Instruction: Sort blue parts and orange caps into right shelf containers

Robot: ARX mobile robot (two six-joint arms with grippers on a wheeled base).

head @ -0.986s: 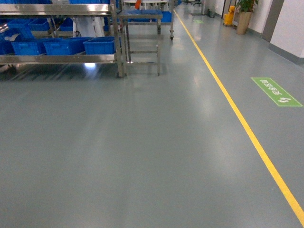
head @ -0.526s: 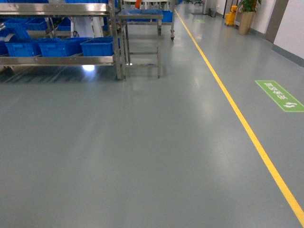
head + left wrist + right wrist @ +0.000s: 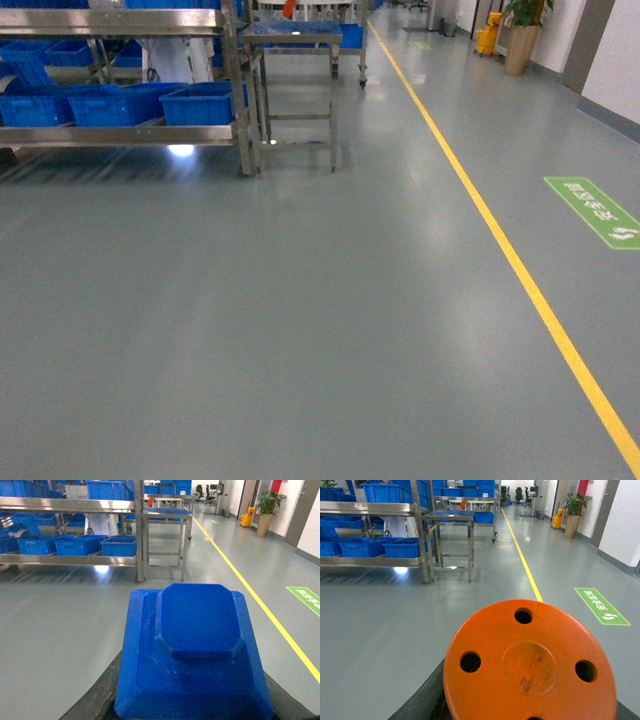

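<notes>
Showing only wristward: blue part [image 3: 197,645]; orange cap [image 3: 530,662]

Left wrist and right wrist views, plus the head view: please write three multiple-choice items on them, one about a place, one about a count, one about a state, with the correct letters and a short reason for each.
1. Where do the blue crates stand in the head view?
A. on the low shelf of the metal rack at upper left
B. on the floor beside the yellow line
C. on the green floor sign

2. How many round holes show fully on the orange cap in the right wrist view?
A. one
B. three
C. six

3. How does the blue part stand in the left wrist view?
A. lying on the floor
B. inside a crate
C. carried close under the camera, above the floor

Answers:
1 A, the crates sit in a row on the rack's shelf.
2 B, three holes are whole; a fourth is cut off by the bottom edge.
3 C, it fills the foreground, with the floor stretching beyond it.
</notes>
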